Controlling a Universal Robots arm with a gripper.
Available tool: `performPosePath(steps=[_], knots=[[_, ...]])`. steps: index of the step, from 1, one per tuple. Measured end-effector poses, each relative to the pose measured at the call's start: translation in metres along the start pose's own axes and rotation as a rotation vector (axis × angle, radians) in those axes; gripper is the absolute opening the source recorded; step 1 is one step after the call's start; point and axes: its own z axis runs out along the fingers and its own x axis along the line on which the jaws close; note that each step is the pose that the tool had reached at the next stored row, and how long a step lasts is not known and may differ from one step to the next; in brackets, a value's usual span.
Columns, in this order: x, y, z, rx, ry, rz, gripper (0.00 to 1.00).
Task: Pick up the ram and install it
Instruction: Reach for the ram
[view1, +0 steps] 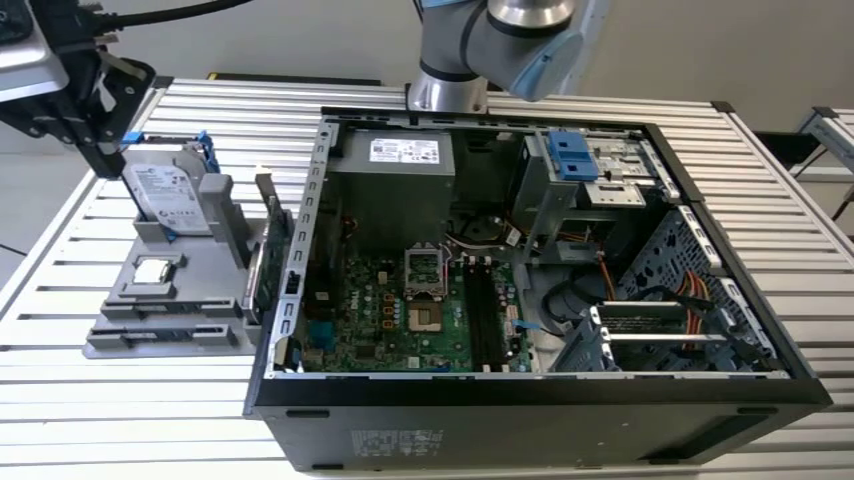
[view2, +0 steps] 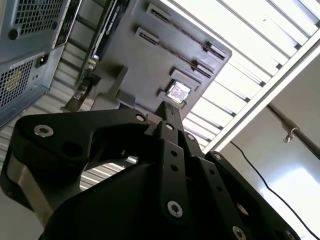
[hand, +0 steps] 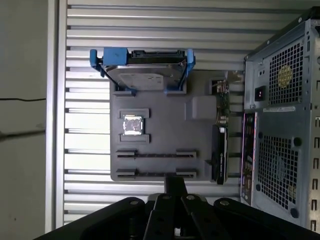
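- The gripper (hand: 175, 184) hangs over the holder's (hand: 165, 127) edge, outside the case (view1: 534, 392). It is closed tight, with nothing seen inside.
- The holder keeps the drive (hand: 145, 75) upright, probably for easy taking from above.
- The case lies open upward, so the board (view1: 387, 330) is reachable.
- I cannot tell where the ram is. The holder's long slots (hand: 155, 154) show just a thin dark line.

A robotics lab; a slatted aluminium table (view1: 134, 420) carries an open computer case (view1: 534, 430) beside a grey parts fixture (view1: 174, 320).
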Motion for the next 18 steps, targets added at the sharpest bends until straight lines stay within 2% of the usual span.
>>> performPosePath(steps=[5,18], knots=[[0.0001,-0.0087,-0.0004,-0.0009,0.0001,0.0,0.0],[0.005,-0.0225,-0.0011,-0.0009,0.0001,0.0,0.0]])
